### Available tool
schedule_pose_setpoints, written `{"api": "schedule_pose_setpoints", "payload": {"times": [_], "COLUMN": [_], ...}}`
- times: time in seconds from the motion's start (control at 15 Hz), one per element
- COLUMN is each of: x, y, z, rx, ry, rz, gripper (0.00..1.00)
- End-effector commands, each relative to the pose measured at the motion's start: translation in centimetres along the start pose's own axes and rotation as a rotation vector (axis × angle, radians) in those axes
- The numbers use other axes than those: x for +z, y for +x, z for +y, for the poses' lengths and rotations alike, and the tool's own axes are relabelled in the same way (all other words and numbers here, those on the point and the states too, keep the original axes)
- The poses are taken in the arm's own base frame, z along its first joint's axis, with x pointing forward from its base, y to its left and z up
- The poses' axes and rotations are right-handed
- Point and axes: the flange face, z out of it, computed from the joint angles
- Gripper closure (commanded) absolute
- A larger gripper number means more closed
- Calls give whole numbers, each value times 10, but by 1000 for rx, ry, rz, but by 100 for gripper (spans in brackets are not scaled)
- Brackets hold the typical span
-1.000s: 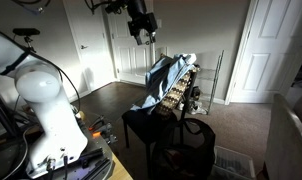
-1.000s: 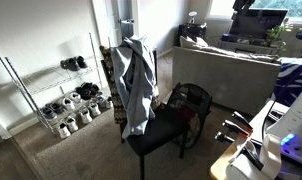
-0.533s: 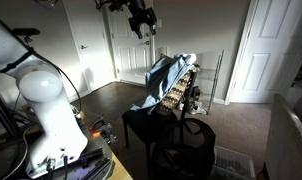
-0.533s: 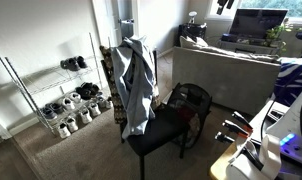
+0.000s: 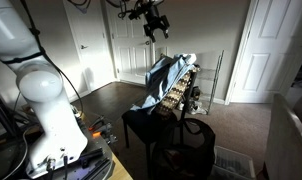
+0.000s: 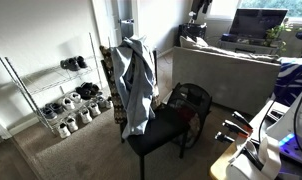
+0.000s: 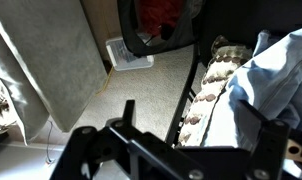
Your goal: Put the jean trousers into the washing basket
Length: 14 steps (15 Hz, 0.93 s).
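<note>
The jean trousers (image 5: 165,78) hang limp over the back of a black chair (image 5: 141,128), draped on a brown-and-cream woven object (image 7: 213,88). They show in both exterior views (image 6: 137,85) and at the right of the wrist view (image 7: 281,70). The black washing basket (image 6: 189,100) stands on the floor beside the chair, with red cloth inside (image 7: 161,15). My gripper (image 5: 156,22) is high in the air above the trousers. In the wrist view its fingers (image 7: 196,130) are spread apart with nothing between them.
A wire shoe rack (image 6: 61,95) with several shoes stands against the wall. A sofa (image 6: 231,65) lies behind the basket. White doors (image 5: 261,50) line the far wall. A clear plastic box (image 7: 129,52) lies near the basket. The robot's white base (image 5: 52,152) stands on a desk.
My gripper has travelled sideways high up, to a spot more directly over the trousers and chair. The trousers and basket have not moved.
</note>
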Motion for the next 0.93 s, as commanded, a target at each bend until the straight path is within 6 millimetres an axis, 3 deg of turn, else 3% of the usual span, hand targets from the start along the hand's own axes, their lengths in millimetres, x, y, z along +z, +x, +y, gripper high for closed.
{"api": "schedule_pose_setpoints", "payload": {"times": [0.0,0.2,0.53,0.87], "x": [19,36,59,57], "y": [36,52,63,69], "z": [-1,1,0,-31], "rx": [18,52,134,38], "ry": [-17,-92,-170,-14], "rz": [-9,23,95,91], "gripper": [0,0,0,0]}}
